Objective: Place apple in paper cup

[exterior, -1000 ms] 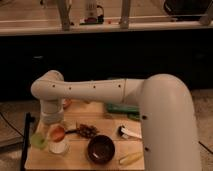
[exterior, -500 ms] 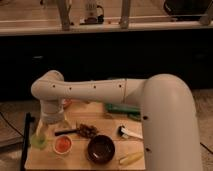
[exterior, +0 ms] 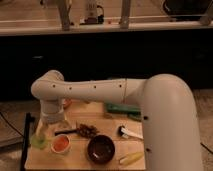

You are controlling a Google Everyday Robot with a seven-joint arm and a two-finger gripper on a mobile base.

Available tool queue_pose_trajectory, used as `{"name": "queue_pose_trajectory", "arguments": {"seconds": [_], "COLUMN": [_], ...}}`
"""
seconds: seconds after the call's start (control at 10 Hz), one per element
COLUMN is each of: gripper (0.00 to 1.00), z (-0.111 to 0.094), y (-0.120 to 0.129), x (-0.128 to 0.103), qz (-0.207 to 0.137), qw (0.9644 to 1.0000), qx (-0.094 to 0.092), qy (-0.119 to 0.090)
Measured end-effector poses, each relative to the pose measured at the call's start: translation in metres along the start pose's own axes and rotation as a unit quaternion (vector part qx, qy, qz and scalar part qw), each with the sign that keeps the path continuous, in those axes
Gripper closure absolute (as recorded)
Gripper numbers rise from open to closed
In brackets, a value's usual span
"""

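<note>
The apple [exterior: 60, 143] is small and orange-red and lies inside the paper cup [exterior: 61, 149], a short white cup near the front left of the wooden table [exterior: 75, 162]. My gripper [exterior: 56, 125] hangs from the white wrist just above and behind the cup, apart from the apple. The arm's bulk hides part of the table behind it.
A pale green cup [exterior: 39, 139] stands just left of the white cup. A brown clustered lump [exterior: 88, 130], a dark brown bowl [exterior: 101, 149], a long yellow fruit [exterior: 131, 158], a white-and-black item [exterior: 128, 132] and a green pack [exterior: 122, 109] lie to the right.
The apple was held at the gripper over the white cup a second ago; it now lies in the cup and the gripper has let go of it.
</note>
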State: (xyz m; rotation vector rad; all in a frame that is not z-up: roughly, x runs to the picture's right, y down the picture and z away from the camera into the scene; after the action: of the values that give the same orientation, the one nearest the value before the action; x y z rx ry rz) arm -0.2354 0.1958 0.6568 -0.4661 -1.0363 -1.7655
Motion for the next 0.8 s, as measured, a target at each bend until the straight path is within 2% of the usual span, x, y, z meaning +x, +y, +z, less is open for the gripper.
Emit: {"name": "queue_pose_trajectory", "arguments": {"seconds": [0.8], "gripper": [0.2], "z": [-0.0066], "y": [0.0019], "x": [0.0007], "qz": [-0.008], "qw": [0.9999], "qx": [-0.005], "qy": [0.006]}}
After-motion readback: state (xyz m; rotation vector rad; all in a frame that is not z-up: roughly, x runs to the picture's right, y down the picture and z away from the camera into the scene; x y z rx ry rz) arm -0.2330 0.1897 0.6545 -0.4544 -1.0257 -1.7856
